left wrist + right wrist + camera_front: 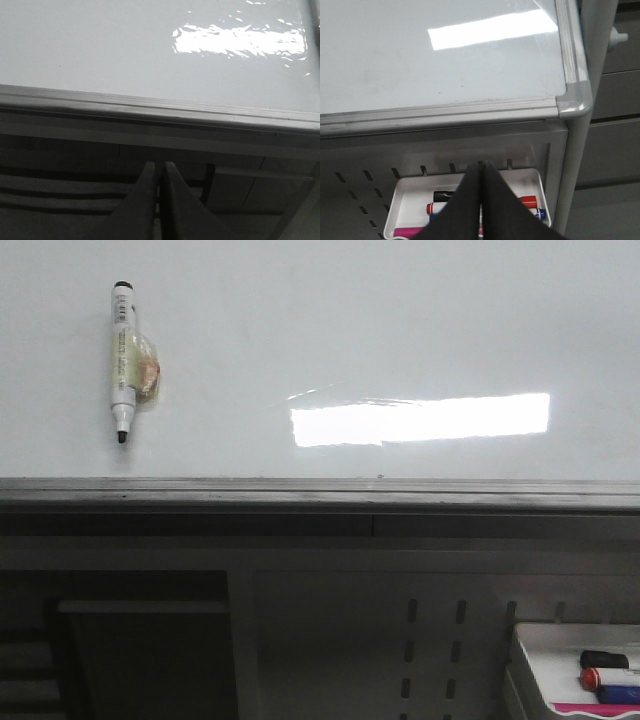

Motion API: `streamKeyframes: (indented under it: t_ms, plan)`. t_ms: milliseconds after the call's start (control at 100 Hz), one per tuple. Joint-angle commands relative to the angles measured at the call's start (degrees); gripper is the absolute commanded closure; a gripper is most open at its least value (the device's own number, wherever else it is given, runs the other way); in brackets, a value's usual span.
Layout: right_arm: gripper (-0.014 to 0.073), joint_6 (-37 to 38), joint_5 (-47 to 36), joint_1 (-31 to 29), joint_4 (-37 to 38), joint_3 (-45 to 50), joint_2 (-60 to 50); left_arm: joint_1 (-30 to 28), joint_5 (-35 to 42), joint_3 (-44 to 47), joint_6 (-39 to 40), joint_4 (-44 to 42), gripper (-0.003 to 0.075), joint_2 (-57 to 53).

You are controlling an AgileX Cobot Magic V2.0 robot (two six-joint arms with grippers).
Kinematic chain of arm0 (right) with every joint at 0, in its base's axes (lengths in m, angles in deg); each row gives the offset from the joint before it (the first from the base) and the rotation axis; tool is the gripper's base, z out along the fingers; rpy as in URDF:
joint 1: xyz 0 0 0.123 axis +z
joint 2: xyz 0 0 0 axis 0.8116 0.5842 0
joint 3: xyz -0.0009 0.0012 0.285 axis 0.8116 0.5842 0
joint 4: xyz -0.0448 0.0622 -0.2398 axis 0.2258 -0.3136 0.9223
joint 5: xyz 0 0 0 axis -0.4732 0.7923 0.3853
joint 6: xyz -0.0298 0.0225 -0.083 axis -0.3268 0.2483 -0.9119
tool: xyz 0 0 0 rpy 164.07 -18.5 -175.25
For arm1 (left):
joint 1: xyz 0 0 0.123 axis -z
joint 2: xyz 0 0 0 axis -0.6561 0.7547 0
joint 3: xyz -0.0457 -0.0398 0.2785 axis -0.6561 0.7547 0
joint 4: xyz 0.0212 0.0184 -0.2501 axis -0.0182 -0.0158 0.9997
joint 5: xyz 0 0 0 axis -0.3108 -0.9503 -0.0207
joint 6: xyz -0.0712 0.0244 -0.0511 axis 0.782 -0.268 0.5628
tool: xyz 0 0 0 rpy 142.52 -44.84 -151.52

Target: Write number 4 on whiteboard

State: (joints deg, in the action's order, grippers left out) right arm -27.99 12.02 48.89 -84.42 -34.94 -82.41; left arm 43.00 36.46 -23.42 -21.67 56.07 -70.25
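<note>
Glossy whiteboard (400, 330) is seen blank, no number 4 drawn. White marker pen (122, 360) is stuck upright near its left edge, tip down. Marker tray (530, 660) is seen below the lower right corner. Left gripper (159, 172) and right gripper (480, 167) are pressed closed, nothing held.

Office or classroom setting. A whiteboard (400, 330) on a metal stand, a marker tray (400, 200) below, grey drawer cabinets (615, 100) beside.

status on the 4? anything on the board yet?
Nothing done: the whiteboard is blank, no stroke visible. The white marker is stuck on the board, ungrasped. Left pincer and right pincer are shut, empty, below the rail. Grasping and writing remain.
</note>
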Motion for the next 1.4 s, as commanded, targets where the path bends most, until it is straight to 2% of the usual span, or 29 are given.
streamKeyframes:
  t_ms: [0, 700, 840, 980, 1050, 1170, 1250, 1390]
  plan:
    - [0.0658, -0.25, -1.00, -0.33, -0.22, 1.12, -0.98, -0.20, 2.42, 1.98, 0.53, 0.42, 0.0741, -1.43]
    - [0.0658, -0.25, -1.00, -0.33, -0.22, 1.12, -0.98, -0.20, 2.83, 1.98, 0.53, -1.40, 0.0741, -1.43]
    - [0.0658, -0.25, -2.20, -0.33, -0.22, 1.12, -0.98, -0.20, 4.96, 1.98, 0.53, -1.44, 0.0741, -1.43]
    - [0.0658, -0.25, -8.31, -0.33, 0.17, 1.12, -0.98, -0.20, 8.27, 1.98, 0.53, 3.70, 0.0741, -1.43]
    - [0.0658, -0.25, -15.17, -0.33, 0.17, 1.12, -0.98, -0.20, 8.82, 1.98, 0.53, 7.44, 0.0741, -1.43]
    - [0.0658, -0.34, -25.88, -0.33, 0.17, 1.12, -0.98, -0.20, 11.03, 1.98, 0.53, 7.83, 0.0741, -1.43]
    - [0.0658, -0.34, -28.54, -0.42, 0.17, 1.12, -0.88, -0.20, 12.55, 1.98, 0.53, 8.07, 0.0741, -1.43]
    - [0.0658, -0.34, -28.41, -0.42, 0.17, 1.12, -0.88, -0.20, 19.04, 1.98, 0.53, 11.70, 0.0741, -1.43]
